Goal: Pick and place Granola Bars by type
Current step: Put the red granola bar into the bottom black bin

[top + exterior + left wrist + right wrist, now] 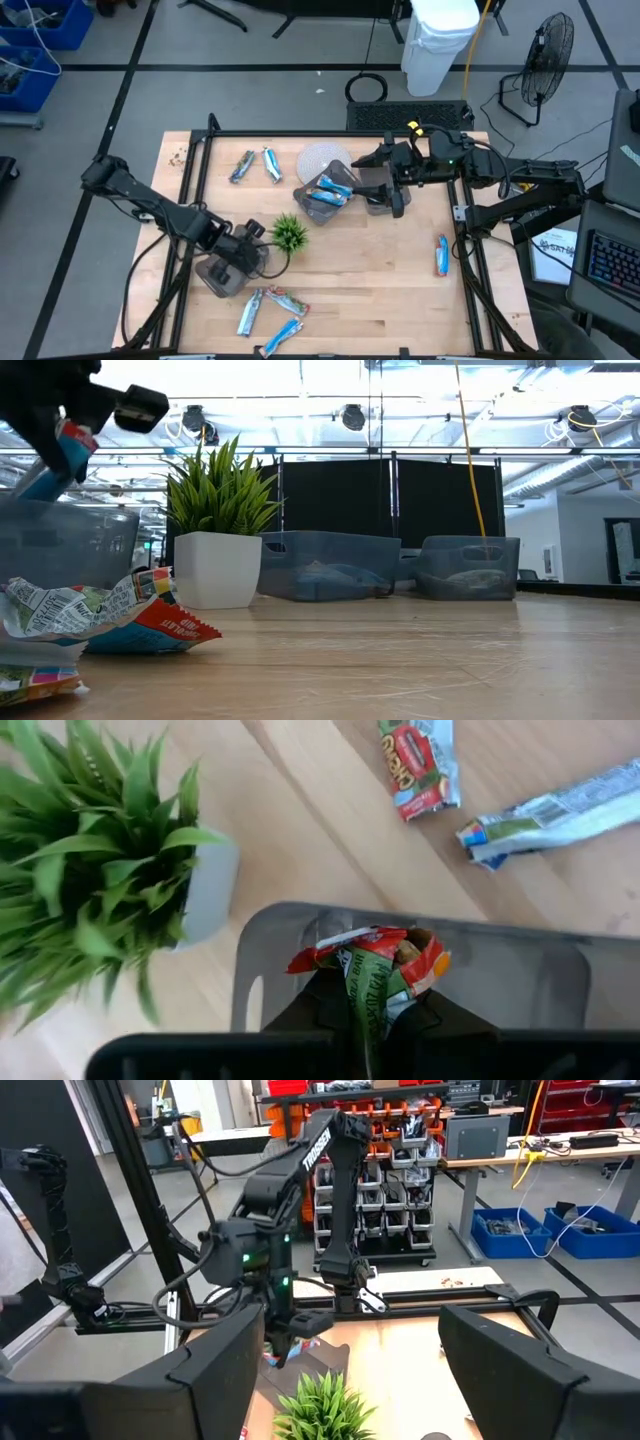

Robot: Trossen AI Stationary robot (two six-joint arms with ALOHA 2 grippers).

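My left gripper [365,1020] hovers over a grey tray [213,277] at the near left, shut on a granola bar [372,965] with red and green print. Beside the tray stands a small green plant [290,233]. Three more bars [270,312] lie flat on the table near the near edge, two [256,164] at the far left, and one [441,255] at the right. Several blue bars fill a second tray [325,192] at centre. My right gripper [395,192] stays open above a third tray [378,203]; its wrist view shows both fingers wide apart. My left gripper pinches the bar between its two fingers at one crumpled end [360,995], coming from above and pointing down. The bar is lifted clear over the grey tray [520,975]. In the low view it hangs tilted below the fingers [55,455].
The plant's white pot [217,568] stands close to the left tray's right side. Crumpled packets [110,615] lie right in front of the low camera. Black frame rails [200,180] run along the table's left and right sides. Bare wood [370,280] lies between the plant and the right bar.
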